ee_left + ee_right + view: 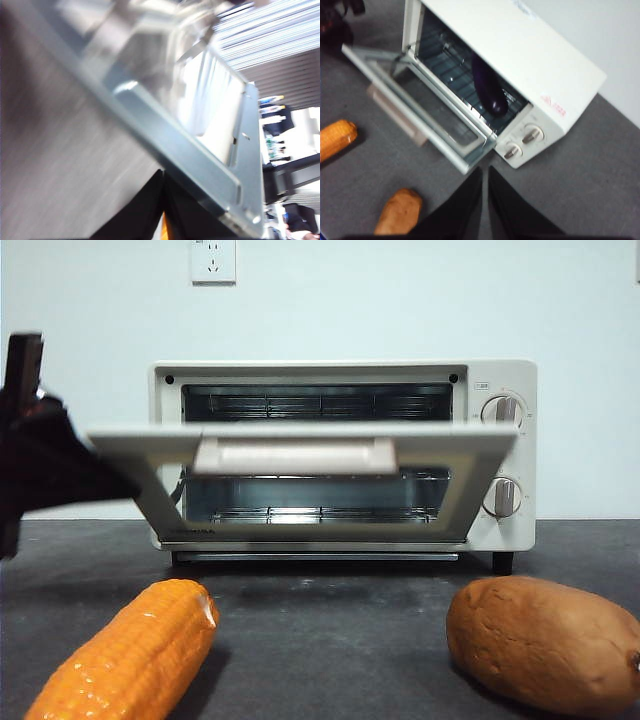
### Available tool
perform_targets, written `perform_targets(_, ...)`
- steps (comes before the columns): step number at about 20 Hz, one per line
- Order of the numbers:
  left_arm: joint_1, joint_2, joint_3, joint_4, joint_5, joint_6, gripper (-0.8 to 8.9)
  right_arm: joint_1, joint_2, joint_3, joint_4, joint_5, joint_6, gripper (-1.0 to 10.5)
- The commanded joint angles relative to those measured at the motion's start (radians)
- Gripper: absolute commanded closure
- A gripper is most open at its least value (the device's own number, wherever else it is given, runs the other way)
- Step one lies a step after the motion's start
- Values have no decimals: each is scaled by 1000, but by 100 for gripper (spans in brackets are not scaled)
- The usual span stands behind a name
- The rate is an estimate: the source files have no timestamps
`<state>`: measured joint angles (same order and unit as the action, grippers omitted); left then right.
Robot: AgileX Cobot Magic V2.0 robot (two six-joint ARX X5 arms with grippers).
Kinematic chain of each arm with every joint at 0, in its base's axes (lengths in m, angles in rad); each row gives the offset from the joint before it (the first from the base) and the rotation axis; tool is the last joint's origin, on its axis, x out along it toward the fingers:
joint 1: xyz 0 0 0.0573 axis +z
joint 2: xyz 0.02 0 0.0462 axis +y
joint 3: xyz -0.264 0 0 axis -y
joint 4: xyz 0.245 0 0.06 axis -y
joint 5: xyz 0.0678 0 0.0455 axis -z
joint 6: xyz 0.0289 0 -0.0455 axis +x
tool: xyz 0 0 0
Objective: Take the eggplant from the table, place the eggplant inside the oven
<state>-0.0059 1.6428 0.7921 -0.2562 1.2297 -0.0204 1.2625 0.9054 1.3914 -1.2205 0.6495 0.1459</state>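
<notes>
The oven [520,75] stands open, door [300,445] half-lowered; the left gripper [45,465], jaws together, touches the door's 9 o'clock corner. The eggplant [487,90] lies on the rack inside: glossy, likely slippery, firm, best gripped mid-body. The right gripper [486,200], jaws together, hangs above

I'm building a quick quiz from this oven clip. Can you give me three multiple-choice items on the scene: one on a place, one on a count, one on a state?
1. Where is the eggplant?
A. On the table beside the corn
B. On the rack inside the oven
C. In the right gripper

2. How many knobs does the oven front have?
A. One
B. Two
C. Four

3. How does the oven door stand?
A. Fully shut
B. Taken off
C. Partly open

Answers: 1 B, the right wrist view shows it on the rack; 2 B, two round knobs stacked at the right; 3 C, the door hangs partway down with the left gripper at its edge.
</notes>
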Motion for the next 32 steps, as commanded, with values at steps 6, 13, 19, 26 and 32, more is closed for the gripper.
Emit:
perform_targets(6, -5, 17, 201, 16, 71, -106, 808, 13, 8, -124, 18, -38, 58, 943)
perform_targets(13, -2, 6, 389, -50, 31, -183, 808, 3, 8, -347, 121, -49, 43, 942)
perform_targets(19, -59, -149, 443, -362, -330, 33, 808, -109, 9, -482, 144, -53, -11, 942)
perform_targets(26, -229, -522, 331, -348, -809, 55, 808, -529, -57, -675, 615, -393, 24, 942)
perform_targets(32, -299, -863, -57, -140, -1032, -40, 808, -703, -229, -984, 1040, -414, 105, 942)
